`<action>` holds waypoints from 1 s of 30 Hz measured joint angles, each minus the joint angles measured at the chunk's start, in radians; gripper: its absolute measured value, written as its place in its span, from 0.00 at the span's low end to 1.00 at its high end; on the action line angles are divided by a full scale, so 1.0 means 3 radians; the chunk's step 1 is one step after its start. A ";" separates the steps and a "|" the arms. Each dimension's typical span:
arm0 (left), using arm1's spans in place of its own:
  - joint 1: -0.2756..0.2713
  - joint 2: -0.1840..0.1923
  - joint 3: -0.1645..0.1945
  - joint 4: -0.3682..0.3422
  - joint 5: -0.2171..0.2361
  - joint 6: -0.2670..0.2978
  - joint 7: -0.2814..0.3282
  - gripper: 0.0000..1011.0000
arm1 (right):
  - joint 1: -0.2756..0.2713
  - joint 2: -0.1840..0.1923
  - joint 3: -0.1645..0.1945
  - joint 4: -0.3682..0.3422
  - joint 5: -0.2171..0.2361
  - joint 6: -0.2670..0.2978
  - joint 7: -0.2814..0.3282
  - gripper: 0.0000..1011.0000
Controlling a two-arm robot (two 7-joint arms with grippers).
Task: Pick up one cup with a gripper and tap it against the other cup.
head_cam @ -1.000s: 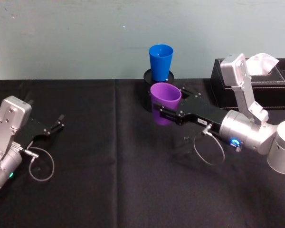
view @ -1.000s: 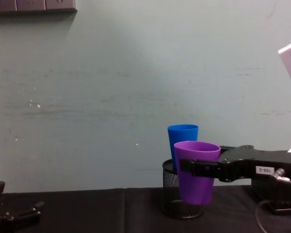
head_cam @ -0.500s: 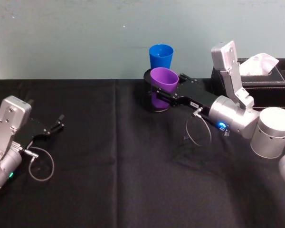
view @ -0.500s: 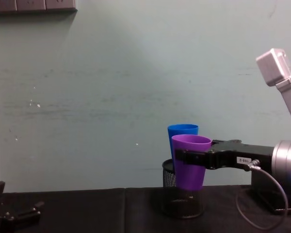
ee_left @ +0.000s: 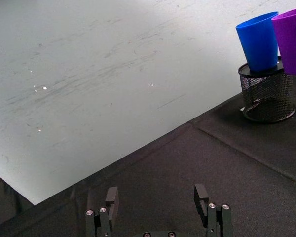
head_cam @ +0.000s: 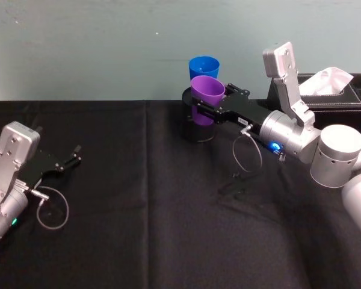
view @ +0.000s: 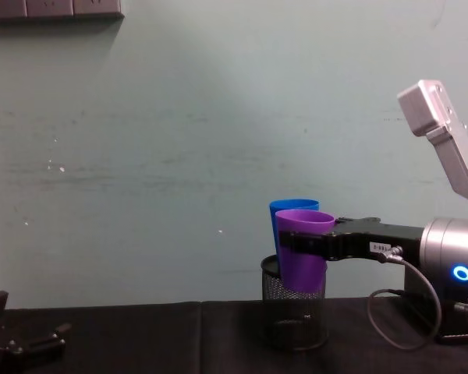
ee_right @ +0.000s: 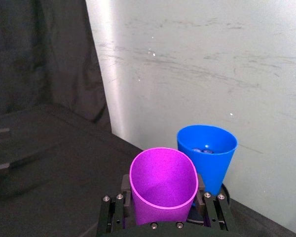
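Cups (2): purple cup (head_cam: 206, 96), raised over the near rim of the mesh pen holder (head_cam: 189, 129); blue cup (head_cam: 204, 66), upright on top of that upturned holder.
Spacing: purple just before blue; contact cannot be told.
Right gripper (head_cam: 213, 103): clamped on the purple cup.
Left gripper (head_cam: 74, 155): fingers spread, empty, well left of the holder, low by the counter (head_cam: 138, 211).

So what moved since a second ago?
The right gripper, still shut on the purple cup, carried it away from the robot, right up to the blue cup standing on the upturned mesh pen holder; touching or not is unclear. The blue cup, holder and left gripper stayed put.
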 joint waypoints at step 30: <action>0.0000 0.0000 0.0000 0.0000 0.0000 0.0000 0.0000 0.99 | 0.0265 -0.0215 0.0123 0.0440 -0.0086 -0.0070 0.0046 0.71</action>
